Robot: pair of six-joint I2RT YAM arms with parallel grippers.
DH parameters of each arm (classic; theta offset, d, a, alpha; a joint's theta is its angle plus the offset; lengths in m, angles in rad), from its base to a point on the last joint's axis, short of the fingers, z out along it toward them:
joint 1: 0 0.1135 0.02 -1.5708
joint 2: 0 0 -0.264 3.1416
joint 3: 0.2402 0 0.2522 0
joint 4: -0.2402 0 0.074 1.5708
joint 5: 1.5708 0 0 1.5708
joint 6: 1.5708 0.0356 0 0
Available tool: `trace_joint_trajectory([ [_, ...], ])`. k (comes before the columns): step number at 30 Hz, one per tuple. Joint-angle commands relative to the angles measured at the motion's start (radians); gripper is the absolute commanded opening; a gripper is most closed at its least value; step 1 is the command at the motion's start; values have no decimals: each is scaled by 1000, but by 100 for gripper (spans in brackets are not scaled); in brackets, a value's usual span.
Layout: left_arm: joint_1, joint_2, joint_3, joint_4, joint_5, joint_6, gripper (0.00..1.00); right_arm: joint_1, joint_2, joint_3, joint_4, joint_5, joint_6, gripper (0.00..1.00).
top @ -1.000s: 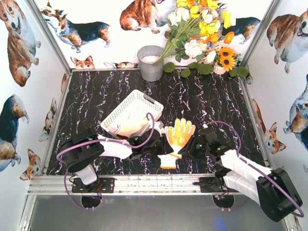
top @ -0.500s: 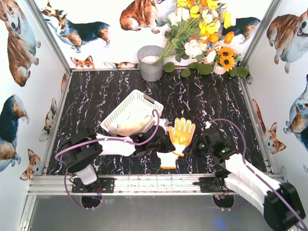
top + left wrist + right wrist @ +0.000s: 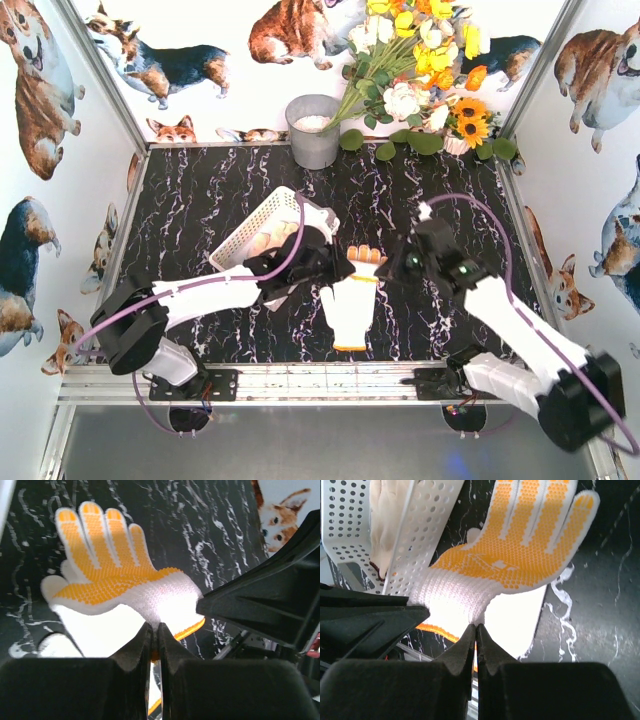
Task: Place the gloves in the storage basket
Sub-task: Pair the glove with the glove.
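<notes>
While both arms stretched over the marble table [image 3: 200,190], the left claw [image 3: 328,265] and right claw [image 3: 398,265] flanked the yellow glove [image 3: 350,305]. From above it was held between them just beside the basket [image 3: 250,232], where a cream glove [image 3: 268,243] lay.

At the left wrist, the left claw's jaws were pinched shut on the glove's knit wrist, with the dotted palm [image 3: 112,577] spread above the table.

At the right wrist, the right claw's jaws were likewise clamped on that wrist. The basket [image 3: 420,535] sat at upper left, holding the cream glove [image 3: 382,515].
</notes>
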State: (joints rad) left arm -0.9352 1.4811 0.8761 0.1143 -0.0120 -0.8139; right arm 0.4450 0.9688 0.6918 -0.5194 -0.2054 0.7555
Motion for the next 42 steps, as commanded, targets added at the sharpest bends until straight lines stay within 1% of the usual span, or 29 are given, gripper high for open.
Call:
trace_joint_trajectory([
  [1,52,-27,16,-48,-2,53,0,-4,134,136,51,-17,-79,0],
  [5,89,-41,18,-56,-6,76,0,-4,265,236,41,-72,-106,0],
  [8,115,-49,21,-63,-2,87,0,-5,307,290,35,-75,-116,0],
  [16,131,-61,49,-68,15,130,0,-4,332,359,11,-81,-139,0],
  [18,131,-57,64,-74,21,173,0,-5,324,360,-4,-76,-144,0],
  [21,136,-49,114,-128,14,243,0,-4,306,345,-5,-73,-142,0],
  [24,138,-25,155,-187,33,273,0,-4,297,326,-4,-75,-139,0],
  [28,138,-25,99,-171,63,236,0,-3,294,299,9,-99,-127,0],
  [35,133,-63,-42,-62,143,146,0,-3,254,267,10,-123,-112,0],
  [42,115,-81,-89,-37,142,123,0,13,200,225,-5,-142,-87,0],
])
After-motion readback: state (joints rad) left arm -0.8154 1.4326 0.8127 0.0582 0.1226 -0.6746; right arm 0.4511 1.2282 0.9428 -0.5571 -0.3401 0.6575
